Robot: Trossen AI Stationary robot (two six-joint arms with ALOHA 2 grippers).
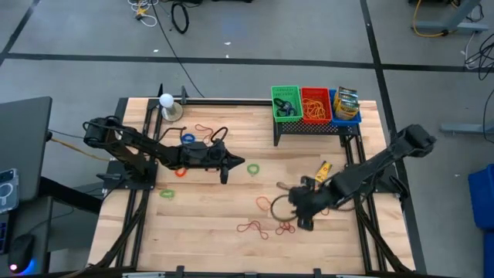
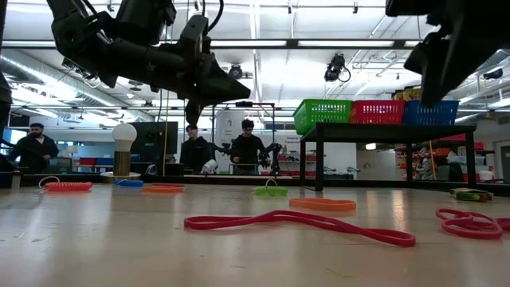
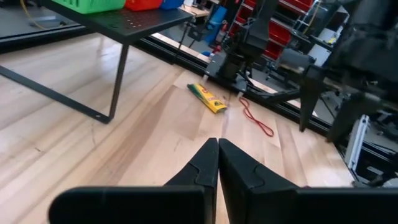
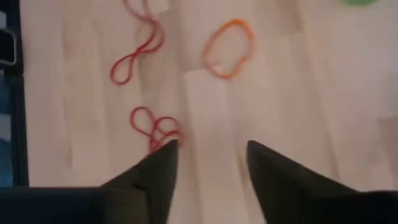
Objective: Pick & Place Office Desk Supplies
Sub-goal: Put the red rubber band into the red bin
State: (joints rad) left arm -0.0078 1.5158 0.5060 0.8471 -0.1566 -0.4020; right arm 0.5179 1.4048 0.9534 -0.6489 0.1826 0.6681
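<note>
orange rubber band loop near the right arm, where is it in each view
high view: the orange loop lies on the wood just left of the right hand.
low view: a flat orange oval at mid-table, below the basket stand.
left wrist view: not in it.
right wrist view: the orange ring lies ahead of the open fingers.
shared landmark: the tangled red bands beside it.

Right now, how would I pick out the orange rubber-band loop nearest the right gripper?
Start at the black shelf carrying three baskets, then come toward the table's front edge. The orange rubber-band loop lies flat beside the open right gripper; its neighbours are tangled red bands.
</note>
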